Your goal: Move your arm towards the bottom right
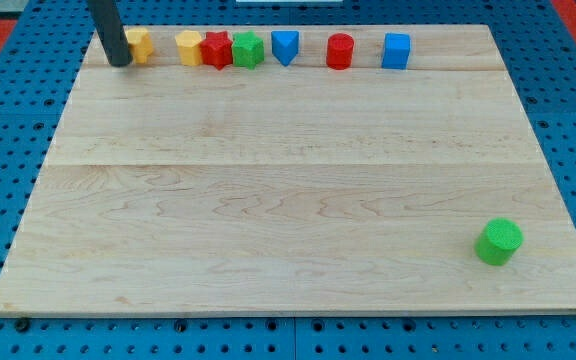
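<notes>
No writing or labels anywhere that I can read. No jaws on this rig, so nothing is held: my tip (121,62) sits at the wooden board's (268,200) top-left, touching or nearly touching a half-hidden yellow block (141,44) on its right. Far toward the bottom right sits a green cylinder (498,242). The rod's top is cut off.

Pale wooden board (268,200) on blue pegboard table (8,130) (red patches at top corners).
</notes>
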Controlling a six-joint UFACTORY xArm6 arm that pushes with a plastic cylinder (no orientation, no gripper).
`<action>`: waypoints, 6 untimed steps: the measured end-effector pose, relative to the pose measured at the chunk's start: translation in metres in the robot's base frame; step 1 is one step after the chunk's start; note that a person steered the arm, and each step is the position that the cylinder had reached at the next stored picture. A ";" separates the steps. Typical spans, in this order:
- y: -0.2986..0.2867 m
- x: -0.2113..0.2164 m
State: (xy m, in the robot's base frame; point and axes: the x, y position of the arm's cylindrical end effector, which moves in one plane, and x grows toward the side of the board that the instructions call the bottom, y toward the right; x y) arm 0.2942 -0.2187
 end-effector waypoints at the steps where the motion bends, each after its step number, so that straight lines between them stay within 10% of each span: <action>1: 0.090 0.073; 4: 0.431 0.138; 6: 0.469 0.274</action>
